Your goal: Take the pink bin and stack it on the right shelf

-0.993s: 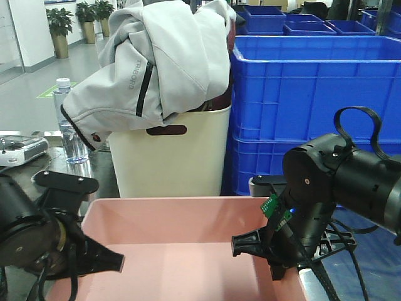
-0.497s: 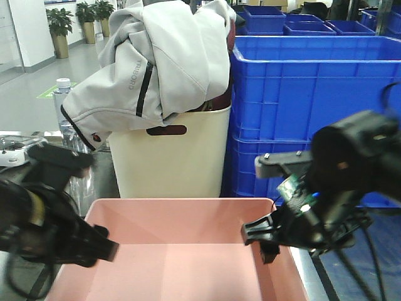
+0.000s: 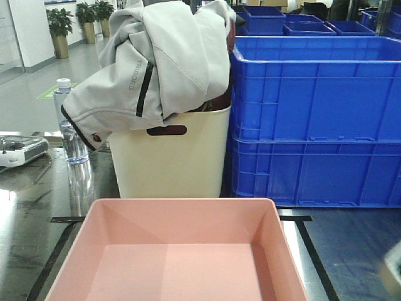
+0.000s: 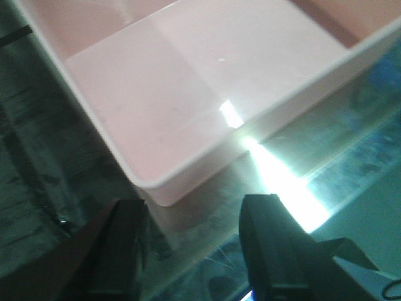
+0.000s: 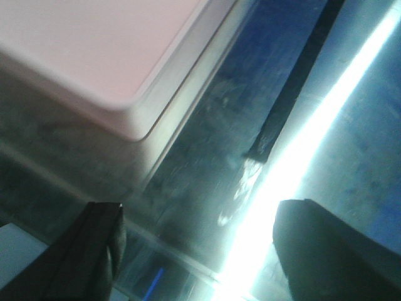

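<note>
From the front we see the pink bin (image 3: pixel 178 251) resting empty on the steel shelf (image 3: pixel 338 241) before the cream bin (image 3: pixel 172 153), seemingly placed, while our left gripper (image 4: pixel 191 251) and right gripper (image 5: pixel 200 251) each hang spread and empty just off a bin corner, so little remains.

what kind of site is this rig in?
Likely a warehouse or factory logistics area: stacked blue crates, a steel shelf top with black tape outlines, potted plants along an open polished floor.
</note>
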